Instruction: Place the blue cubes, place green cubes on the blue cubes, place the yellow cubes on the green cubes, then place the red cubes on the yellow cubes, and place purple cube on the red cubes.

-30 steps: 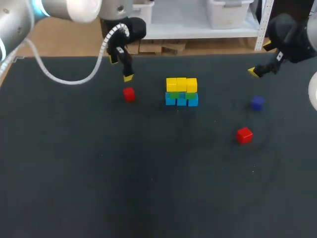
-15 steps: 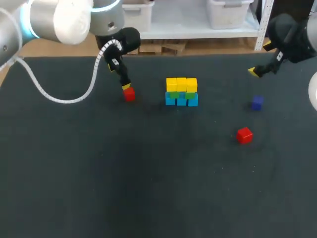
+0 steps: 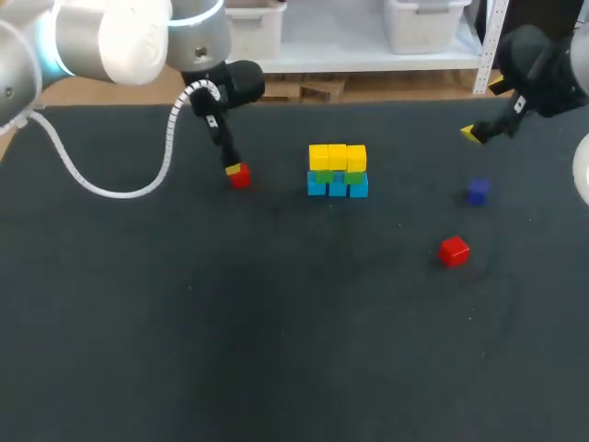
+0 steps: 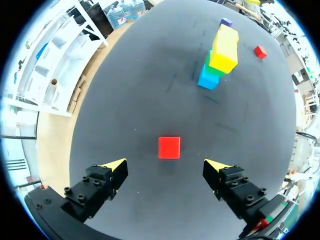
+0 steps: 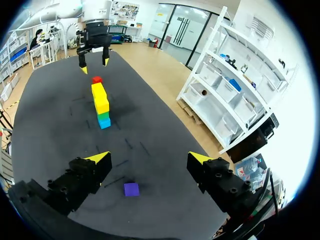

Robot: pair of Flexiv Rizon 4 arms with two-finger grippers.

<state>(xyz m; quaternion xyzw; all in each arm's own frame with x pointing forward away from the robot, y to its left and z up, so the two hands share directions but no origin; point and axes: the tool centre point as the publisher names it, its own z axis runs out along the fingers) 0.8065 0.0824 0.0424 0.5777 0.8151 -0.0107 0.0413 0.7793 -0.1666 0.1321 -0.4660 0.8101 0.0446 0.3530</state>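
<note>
Since the red cube (image 4: pixel 169 147) sits midway between the tips of your wide-open left claw (image 4: pixel 165 165) — touching neither — you likely need only dip and squeeze.

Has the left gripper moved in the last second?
Yes. The left gripper has come down and slightly toward the near edge, from above the red cube left of the stack to just above it. The cube and stack stayed put.

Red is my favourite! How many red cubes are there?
2. The left red cube lies just ahead of the left gripper, jaws open; the right red cube sits alone near the purple cube. None look hidden.
</note>
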